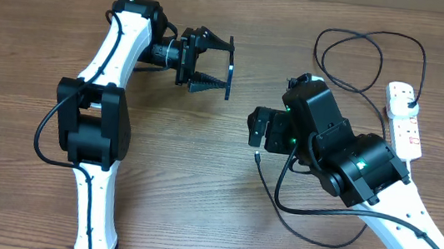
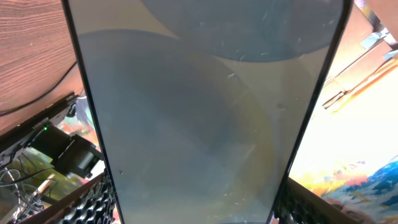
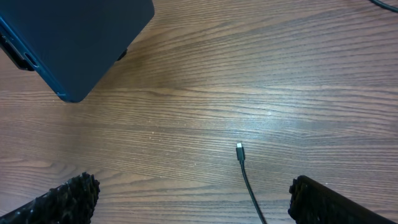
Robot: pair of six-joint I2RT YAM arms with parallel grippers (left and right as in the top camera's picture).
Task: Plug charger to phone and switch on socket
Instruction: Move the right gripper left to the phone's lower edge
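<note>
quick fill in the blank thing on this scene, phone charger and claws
1. The ___ arm's claw grips the phone on edge.
2. The charger's connector tip lies loose on the wooden ___.
3. The right claw sits above that tip with its jaws ___.
4. The charger's black plug sits in the white ___.

Missing words: left; table; open; socket.
</note>
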